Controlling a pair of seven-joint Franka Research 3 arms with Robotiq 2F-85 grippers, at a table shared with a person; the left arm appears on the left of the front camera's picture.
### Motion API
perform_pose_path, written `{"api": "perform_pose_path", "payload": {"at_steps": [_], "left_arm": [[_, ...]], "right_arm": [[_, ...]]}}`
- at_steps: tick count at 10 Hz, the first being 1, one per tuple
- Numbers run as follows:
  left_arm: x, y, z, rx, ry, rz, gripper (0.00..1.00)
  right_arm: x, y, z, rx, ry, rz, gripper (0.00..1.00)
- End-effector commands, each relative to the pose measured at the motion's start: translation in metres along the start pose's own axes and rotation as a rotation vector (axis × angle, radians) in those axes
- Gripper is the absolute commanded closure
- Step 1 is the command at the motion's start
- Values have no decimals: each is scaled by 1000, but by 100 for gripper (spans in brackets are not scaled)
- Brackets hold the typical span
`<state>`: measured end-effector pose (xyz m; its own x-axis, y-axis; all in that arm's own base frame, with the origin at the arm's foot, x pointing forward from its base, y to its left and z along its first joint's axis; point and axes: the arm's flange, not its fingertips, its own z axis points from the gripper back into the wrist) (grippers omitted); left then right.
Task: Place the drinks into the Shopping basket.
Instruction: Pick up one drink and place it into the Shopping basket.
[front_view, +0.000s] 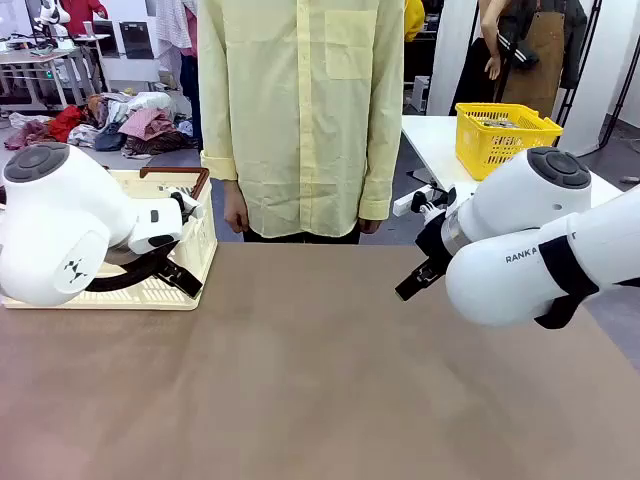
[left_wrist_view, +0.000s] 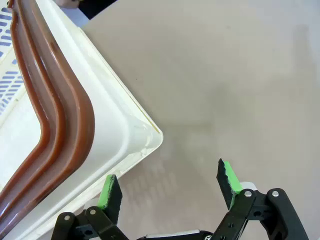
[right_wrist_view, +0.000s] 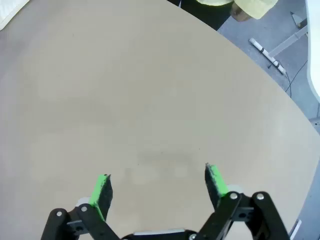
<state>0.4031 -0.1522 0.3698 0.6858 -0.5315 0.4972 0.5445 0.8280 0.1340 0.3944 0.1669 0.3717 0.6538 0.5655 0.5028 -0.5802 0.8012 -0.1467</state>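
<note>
Left gripper (left_wrist_view: 170, 186) is over the counter (left_wrist_view: 235, 85), jaws wide apart with nothing between the green pads (left_wrist_view: 227, 175). The Shopping basket (left_wrist_view: 117, 117) sits right at this gripper's side: its cream corner comes in just beside one pad, whether it touches I cannot tell, and the brown handles (left_wrist_view: 65, 115) lie folded along the rim, running away from the fingers. Ahead of the gripper there is bare tan counter.

Over to the right gripper (right_wrist_view: 157, 186): jaws spread, holding nothing, plain counter beneath and in front of it. Past its fingertips, at the counter's far edge, stands a person (front_view: 300, 110) in a pale yellow shirt, arms hanging down. From the front the Shopping basket is tucked behind the left arm, well away from the right gripper. A yellow basket (front_view: 500, 135) sits on another table beyond the right arm.
</note>
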Motion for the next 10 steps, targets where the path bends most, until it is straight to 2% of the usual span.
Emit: {"api": "perform_pose_path", "payload": {"at_steps": [1,10], "left_arm": [[0,0,0,1,-3,0,0],[0,0,0,1,-3,0,0]], "right_arm": [[0,0,0,0,-1,0,0],[0,0,0,0,-1,0,0]]}}
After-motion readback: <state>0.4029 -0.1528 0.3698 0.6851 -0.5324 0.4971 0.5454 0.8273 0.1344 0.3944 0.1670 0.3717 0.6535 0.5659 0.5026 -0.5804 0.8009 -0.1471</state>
